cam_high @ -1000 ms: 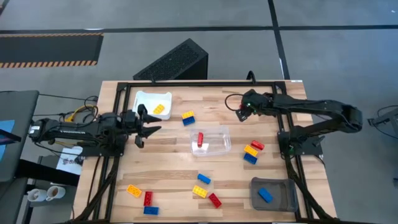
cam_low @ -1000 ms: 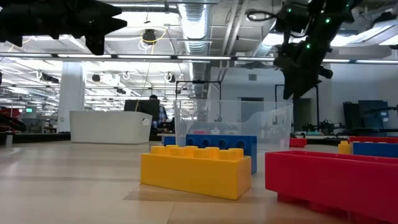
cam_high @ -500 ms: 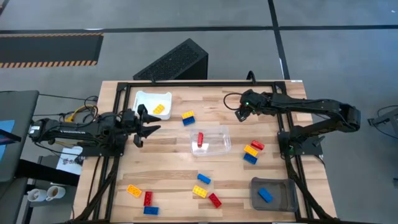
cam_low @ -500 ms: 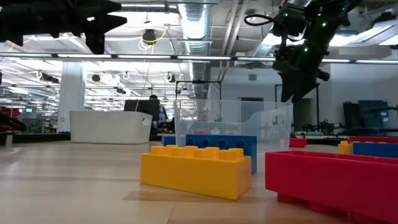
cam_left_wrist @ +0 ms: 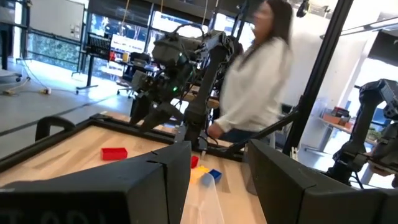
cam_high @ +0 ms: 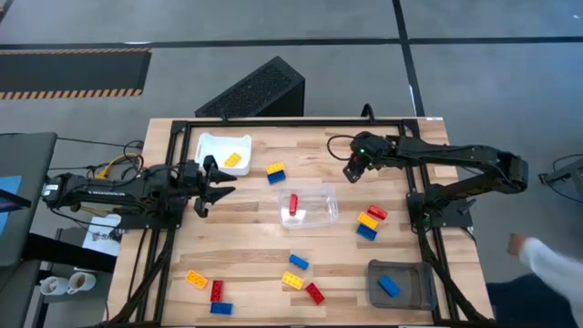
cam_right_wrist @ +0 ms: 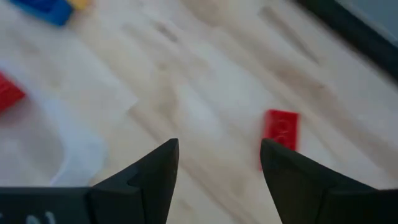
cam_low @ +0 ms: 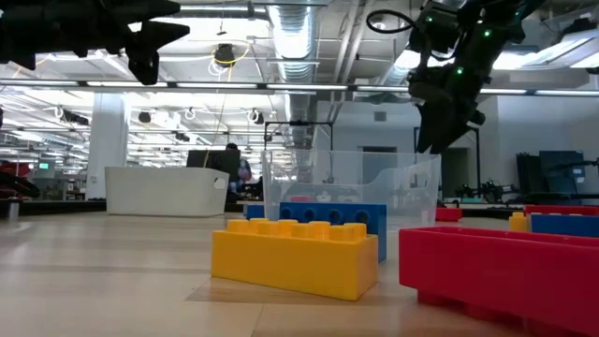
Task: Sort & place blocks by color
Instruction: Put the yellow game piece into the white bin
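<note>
Wooden boards make up the table [cam_high: 246,251], and we see it from above with our two dark arms reaching in from the sides. Our left end effector [cam_high: 217,180] hangs just beside the white tray [cam_high: 208,146], near the left edge; its fingers are spread apart and hold nothing. Our right end effector [cam_high: 349,170] hangs over bare wood near the far right part of the table, also with its fingers apart and nothing between them. From its wrist we see a red block [cam_right_wrist: 281,129] lying on the wood below, close to one finger. A yellow block [cam_high: 234,160] lies in the white tray. A red one [cam_high: 292,205] sits in the clear tray [cam_high: 326,214] in the middle. A blue one [cam_high: 388,285] sits in the grey tray [cam_high: 417,290] at the near right corner. The other blocks lie loose on the table: a yellow and blue pair [cam_high: 275,172] near the white tray, a small bunch [cam_high: 369,221] right of the clear tray, a bunch [cam_high: 300,277] near the front middle and a bunch [cam_high: 209,290] at the front left. A person [cam_high: 547,269] stands past the right edge of the table.
</note>
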`<state>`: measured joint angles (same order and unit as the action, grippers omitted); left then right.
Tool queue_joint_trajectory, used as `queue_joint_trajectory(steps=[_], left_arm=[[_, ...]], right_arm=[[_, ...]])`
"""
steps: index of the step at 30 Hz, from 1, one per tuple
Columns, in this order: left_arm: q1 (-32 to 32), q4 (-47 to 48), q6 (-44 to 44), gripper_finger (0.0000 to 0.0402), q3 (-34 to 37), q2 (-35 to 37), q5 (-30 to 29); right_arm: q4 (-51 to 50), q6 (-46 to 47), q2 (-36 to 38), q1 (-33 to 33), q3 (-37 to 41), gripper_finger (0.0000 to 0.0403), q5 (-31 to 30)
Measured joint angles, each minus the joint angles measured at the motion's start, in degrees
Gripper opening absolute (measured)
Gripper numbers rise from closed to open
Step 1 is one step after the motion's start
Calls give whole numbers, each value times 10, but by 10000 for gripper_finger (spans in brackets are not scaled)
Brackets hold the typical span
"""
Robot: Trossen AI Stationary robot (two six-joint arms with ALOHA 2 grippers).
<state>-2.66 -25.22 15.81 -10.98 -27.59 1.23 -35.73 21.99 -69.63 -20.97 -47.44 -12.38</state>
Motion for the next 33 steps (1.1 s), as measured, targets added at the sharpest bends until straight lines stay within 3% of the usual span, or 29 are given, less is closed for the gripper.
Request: queue_joint_trajectory(steps=[5,22,33], left_arm=[[0,14,5,146,0,0,0],[0,16,12,146,0,-1,-2],[0,18,11,146,0,-2,-2]], right_arm=[[-28,-13,0,20,0,250,47],[-129,88,0,169,0,249,67],[-127,136,8,254,0,249,110]])
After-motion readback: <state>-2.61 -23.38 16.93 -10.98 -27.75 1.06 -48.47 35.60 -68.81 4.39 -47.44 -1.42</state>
